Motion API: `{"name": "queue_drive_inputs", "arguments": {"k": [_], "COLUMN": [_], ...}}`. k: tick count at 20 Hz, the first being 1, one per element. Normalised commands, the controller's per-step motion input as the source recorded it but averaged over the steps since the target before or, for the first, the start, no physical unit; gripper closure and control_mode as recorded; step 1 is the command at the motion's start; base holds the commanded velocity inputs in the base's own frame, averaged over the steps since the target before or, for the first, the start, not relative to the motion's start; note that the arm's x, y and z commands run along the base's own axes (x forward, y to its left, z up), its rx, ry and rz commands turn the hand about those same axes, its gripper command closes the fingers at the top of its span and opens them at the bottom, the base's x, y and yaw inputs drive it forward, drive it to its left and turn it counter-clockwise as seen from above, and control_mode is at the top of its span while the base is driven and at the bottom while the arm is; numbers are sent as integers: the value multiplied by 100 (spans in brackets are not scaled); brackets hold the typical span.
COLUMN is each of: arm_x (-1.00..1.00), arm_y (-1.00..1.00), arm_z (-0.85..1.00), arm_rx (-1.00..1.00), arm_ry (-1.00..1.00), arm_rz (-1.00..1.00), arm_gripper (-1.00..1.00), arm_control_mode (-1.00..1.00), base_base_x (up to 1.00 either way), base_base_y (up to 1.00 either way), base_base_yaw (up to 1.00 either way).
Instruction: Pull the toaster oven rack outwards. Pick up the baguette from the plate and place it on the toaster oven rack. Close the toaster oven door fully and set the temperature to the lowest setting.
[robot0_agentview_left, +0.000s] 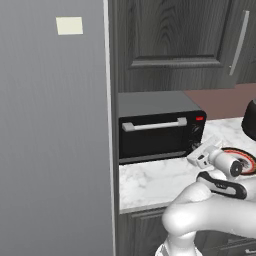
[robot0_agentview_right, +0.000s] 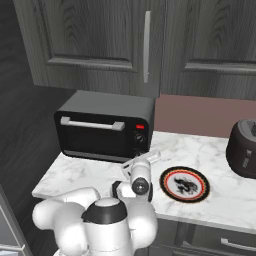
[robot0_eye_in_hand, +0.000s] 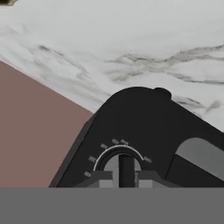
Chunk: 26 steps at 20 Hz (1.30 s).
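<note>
Left base view has the toaster oven (robot0_agentview_left: 159, 126) sitting on the marble bench (robot0_agentview_left: 155, 182), pushed up beside a tall grey panel (robot0_agentview_left: 52, 125) on its left. The toaster oven door (robot0_agentview_left: 152, 136) is shut flat against the front, its silver bar handle (robot0_agentview_left: 154, 124) running along the upper edge. A small red light (robot0_agentview_left: 200, 118) shows at the top of the control strip on the oven's right end, with two black knobs below it. The tool (robot0_agentview_left: 196, 148) reaches in from the right and sits right at the lower of those knobs.

From the right base view, the tool (robot0_agentview_right: 141, 155) meets the oven's front at the lower knob, below the upper knob (robot0_agentview_right: 140, 139). The plate (robot0_agentview_right: 184, 183) lies on the bench just to the right of the arm's wrist, with nothing on it (only the dark pattern in its centre shows). A large dark rounded toaster (robot0_agentview_right: 244, 147) stands well apart at the right end of the bench.

Hand view looks straight along the tool (robot0_eye_in_hand: 125, 175) at the lower knob (robot0_eye_in_hand: 126, 168), ringed by a pale dial scale. Both fingertips (robot0_eye_in_hand: 97, 177) press in from either side of the knob's upright ridge, so the tool is clenched on the knob. The rack and baguette cannot be made out behind the dark door glass.
</note>
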Motion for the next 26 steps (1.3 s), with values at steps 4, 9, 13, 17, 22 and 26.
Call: {"name": "queue_drive_inputs", "arguments": {"k": [4, 9, 13, 17, 22, 26], "arm_x": [5, 3, 1, 4, 5, 1], "arm_y": [-14, -9, -1, 0, -1, -7], "arm_z": [-11, -12, -11, -9, -11, -5], "arm_rx": [-24, -23, -19, -18, -20, -22], "arm_ry": [0, 0, 0, 0, 0, 0], "arm_rz": [1, 3, 3, 3, 2, 1], "arm_gripper": [100, 100, 100, 100, 100, 100], "arm_control_mode": [-100, -100, -100, -100, -100, -100], "base_base_x": [0, 0, 0, 0, 0, 0], "base_base_y": [0, 0, 0, 0, 0, 0], "base_base_yaw": [0, 0, 0, 0, 0, 0]}}
